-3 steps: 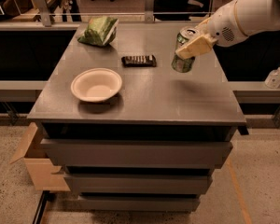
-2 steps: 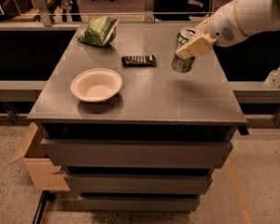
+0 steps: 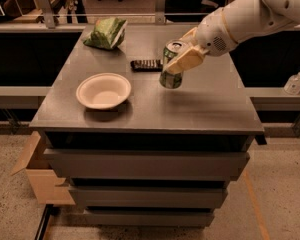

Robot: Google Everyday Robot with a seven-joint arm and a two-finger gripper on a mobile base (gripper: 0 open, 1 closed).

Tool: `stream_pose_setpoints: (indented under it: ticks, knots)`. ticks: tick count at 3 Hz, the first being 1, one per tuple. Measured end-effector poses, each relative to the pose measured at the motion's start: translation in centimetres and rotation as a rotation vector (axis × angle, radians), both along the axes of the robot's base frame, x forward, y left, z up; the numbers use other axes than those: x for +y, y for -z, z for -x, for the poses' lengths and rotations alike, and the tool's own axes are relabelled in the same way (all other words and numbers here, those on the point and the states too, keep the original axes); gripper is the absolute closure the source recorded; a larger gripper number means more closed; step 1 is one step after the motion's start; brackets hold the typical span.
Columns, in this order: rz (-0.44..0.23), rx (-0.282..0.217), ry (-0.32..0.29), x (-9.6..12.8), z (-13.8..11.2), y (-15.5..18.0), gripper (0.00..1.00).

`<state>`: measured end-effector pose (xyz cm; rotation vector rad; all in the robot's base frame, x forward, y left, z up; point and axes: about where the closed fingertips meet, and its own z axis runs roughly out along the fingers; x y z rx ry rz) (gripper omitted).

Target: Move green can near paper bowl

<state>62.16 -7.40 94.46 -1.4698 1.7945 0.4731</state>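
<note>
since the earlier frame the green can (image 3: 169, 80) has travelled leftward, away from the right edge of the table (image 3: 200, 111) and toward its middle, carried along by the gripper (image 3: 176, 60); nothing else on the tabletop has shifted. the gripper reaches in from the far right corner and is clamped on the can's upper half, one tan finger (image 3: 184, 60) lying across the near side and the other hidden behind the can. the can leans a little and seems to hang just clear of the surface over its own shadow, though i cannot be sure it is off the top. the paper bowl (image 3: 103, 90) sits empty toward the left edge, nearer the front edge than the far edge, and the can is some way to its right and a little farther back, with bare tabletop between them. so, as i judge it, the grasp is made and the carry is partly done; what is left is the rest of the move to the left, setting the can down upright beside the bowl, and letting go. a green chip bag (image 3: 106, 33) lies at the far left corner, and a dark flat object (image 3: 146, 64) lies just left of the can, toward the far edge. no writing can be read: the can shows only pale marks on green and a silver top, and the bag's print is illegible.
</note>
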Motion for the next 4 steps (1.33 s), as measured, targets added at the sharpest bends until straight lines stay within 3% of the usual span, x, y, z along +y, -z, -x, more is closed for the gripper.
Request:
stream_pose_setpoints:
  ticks: [2,4]
  knots:
    - [0.016,0.100,-0.137,3.1,1.6,2.5,1.00]
    - [0.057,0.140,-0.225,5.6,1.6,4.9,1.00]
